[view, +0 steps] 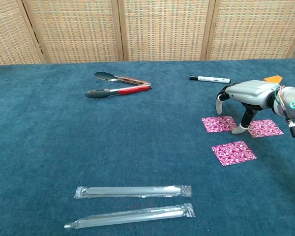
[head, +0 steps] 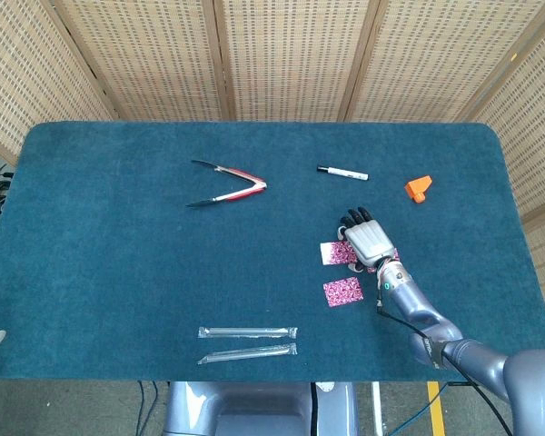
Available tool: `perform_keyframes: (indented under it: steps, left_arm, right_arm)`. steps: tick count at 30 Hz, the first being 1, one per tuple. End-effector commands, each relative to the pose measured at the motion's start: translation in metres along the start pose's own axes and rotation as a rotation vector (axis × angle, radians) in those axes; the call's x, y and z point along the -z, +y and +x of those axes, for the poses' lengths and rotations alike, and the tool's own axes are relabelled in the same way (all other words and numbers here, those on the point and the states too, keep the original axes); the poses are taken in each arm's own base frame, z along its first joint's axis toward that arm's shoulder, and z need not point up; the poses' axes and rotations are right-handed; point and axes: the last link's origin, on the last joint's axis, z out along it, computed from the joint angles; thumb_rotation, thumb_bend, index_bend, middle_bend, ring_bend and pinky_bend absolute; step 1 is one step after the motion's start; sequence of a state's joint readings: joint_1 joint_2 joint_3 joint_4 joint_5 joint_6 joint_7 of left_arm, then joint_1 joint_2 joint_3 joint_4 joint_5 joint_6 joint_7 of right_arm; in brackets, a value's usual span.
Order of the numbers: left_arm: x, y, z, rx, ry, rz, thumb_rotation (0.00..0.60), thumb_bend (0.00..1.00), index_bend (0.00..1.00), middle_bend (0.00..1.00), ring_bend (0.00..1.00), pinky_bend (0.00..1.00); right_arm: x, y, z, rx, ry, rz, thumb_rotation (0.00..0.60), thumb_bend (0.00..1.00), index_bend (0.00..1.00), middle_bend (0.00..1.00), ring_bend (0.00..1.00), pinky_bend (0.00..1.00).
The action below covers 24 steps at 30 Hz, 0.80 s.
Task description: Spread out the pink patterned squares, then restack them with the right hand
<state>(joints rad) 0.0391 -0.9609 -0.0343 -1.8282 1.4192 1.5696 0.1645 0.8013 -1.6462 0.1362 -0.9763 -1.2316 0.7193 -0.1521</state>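
- The right hand (view: 250,96) hovers palm-down over the blue table (view: 49,147), fingers spread and curved down, nothing in its grasp
- Its thumb tip touches down in the gap between the left pink square (view: 219,124) and the right pink square (view: 265,128); whether it touches either one cannot be told
- The third pink square (view: 233,152) lies nearer the camera, apart from both, so all three lie spread flat and unstacked
- From the head view, the hand (head: 367,239) covers most of the right square, the left one (head: 334,252) peeking out beside it
- Well away sit the tongs (view: 119,85), a marker (view: 209,78), an orange block (head: 419,188) and two wrapped straws (view: 132,201)
- The left hand is out of sight but for a fingertip at the left edge of the head view
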Motion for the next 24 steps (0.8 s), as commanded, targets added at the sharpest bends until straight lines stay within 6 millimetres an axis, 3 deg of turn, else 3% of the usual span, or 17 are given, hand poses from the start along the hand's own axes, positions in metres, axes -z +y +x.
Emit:
perform_keyframes:
  steps: [1, 24]
  left_arm:
    - [-0.0001, -0.0003, -0.0001, 0.0, 0.0, 0.001, 0.6, 0.12, 0.08, 0.0, 0.0, 0.0]
    - [-0.0021, -0.0001, -0.0018, -0.003, -0.005, 0.001, 0.6, 0.12, 0.08, 0.0, 0.0, 0.0]
  right_arm:
    - [-0.001, 0.0002, -0.0005, 0.001, -0.002, -0.004, 0.6, 0.21, 0.35, 0.19, 0.0, 0.0]
    - [-0.0055, 0.0013, -0.0019, 0.02, -0.041, -0.013, 0.6, 0.23, 0.36, 0.19, 0.0, 0.0]
